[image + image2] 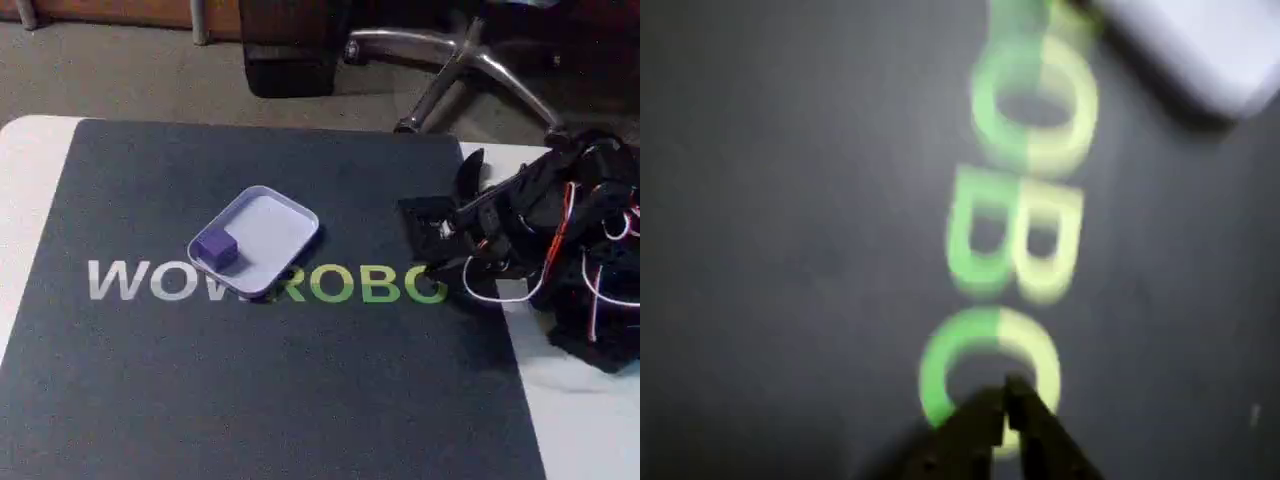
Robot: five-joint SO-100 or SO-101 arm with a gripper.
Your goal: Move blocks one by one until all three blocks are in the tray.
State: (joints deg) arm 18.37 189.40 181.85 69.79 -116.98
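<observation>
Fixed view: purple cube (217, 247) sits inside the tray (285, 222), at its 8 o'clock corner, well apart from the gripper (432, 245) toward 9 o'clock. Wrist view, blurred: fingertips (985, 415) appear nearly together, apparently empty; tray (1200, 45) at 1 o'clock.

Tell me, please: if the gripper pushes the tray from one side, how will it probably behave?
The tray looks thin and shallow, so it probably slides over the mat rather than tips. Its low rim may let fingers ride over it. The cube inside would likely travel along.

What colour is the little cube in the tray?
Purple, clearest in the fixed view: cube.
</observation>
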